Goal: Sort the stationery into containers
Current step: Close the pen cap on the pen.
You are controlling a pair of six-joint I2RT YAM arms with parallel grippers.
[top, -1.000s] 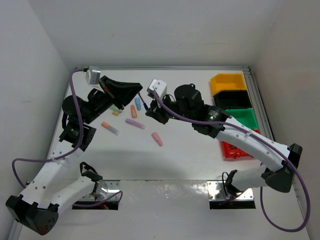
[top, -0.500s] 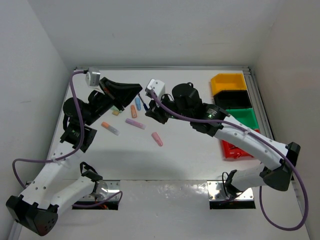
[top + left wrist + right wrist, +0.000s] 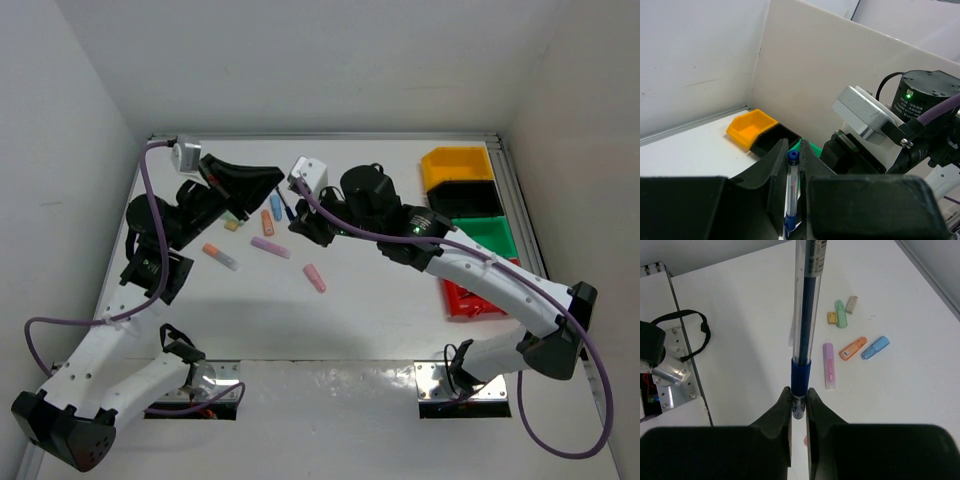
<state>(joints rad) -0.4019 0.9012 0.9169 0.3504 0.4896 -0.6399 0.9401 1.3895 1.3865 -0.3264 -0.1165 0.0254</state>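
Note:
One thin blue pen (image 3: 286, 206) spans the gap between both grippers above the far middle of the table. My left gripper (image 3: 272, 186) is shut on its capped end (image 3: 791, 190), and my right gripper (image 3: 303, 222) is shut on its tip end (image 3: 805, 315). Loose stationery lies beneath: an orange marker (image 3: 267, 222), a lilac one (image 3: 270, 247), a pink one (image 3: 314, 278) and an orange-and-white one (image 3: 221, 257). The right wrist view also shows a blue marker (image 3: 875, 348) and a green one (image 3: 840, 313). Yellow (image 3: 455, 158), black (image 3: 465, 190), green (image 3: 483, 224) and red (image 3: 470, 310) containers line the right edge.
White walls close the table at the back and both sides. The right arm's forearm crosses over part of the red bin. A small tan piece (image 3: 232, 226) lies by the left arm. Both arm bases (image 3: 200, 385) sit at the near edge.
The right arm has drifted slightly left, toward the left gripper. The left arm and the loose items have stayed where they were.

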